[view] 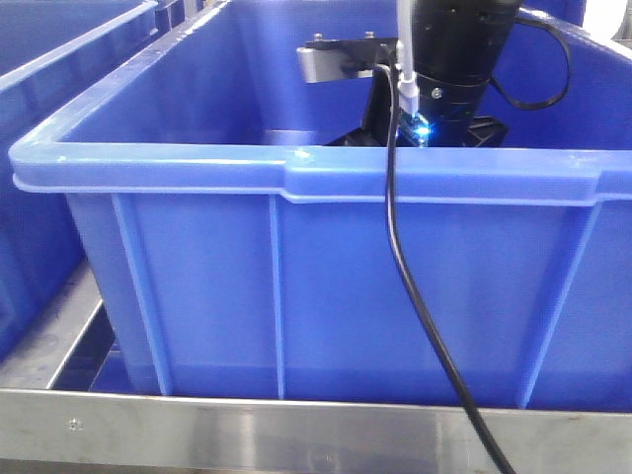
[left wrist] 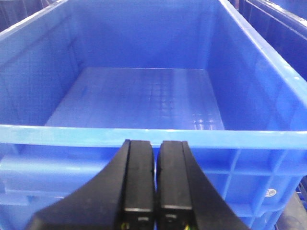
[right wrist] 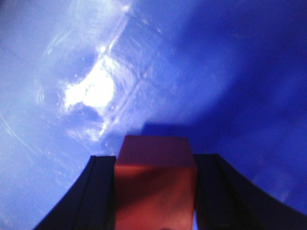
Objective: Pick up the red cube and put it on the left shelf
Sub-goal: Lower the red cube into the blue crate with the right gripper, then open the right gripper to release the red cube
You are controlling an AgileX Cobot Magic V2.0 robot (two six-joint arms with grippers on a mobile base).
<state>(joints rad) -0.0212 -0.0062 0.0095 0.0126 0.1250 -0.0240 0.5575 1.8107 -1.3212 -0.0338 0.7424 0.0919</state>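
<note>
The right pincer [right wrist: 154, 191] is clamped on the cube [right wrist: 155, 184], one flat face toward the wrist camera; it looks equal-sided, without a long axis. Beyond lies the crate [right wrist: 96, 91] floor, seemingly close. Picking is in hand: next, a lift. The left pincer [left wrist: 156, 179] hangs closed, empty, at the near rim.

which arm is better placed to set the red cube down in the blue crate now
Right. The right tool is shut on the red cube, low over the blue crate. The left tool is shut, holds nothing, and sits outside a crate's rim.
</note>
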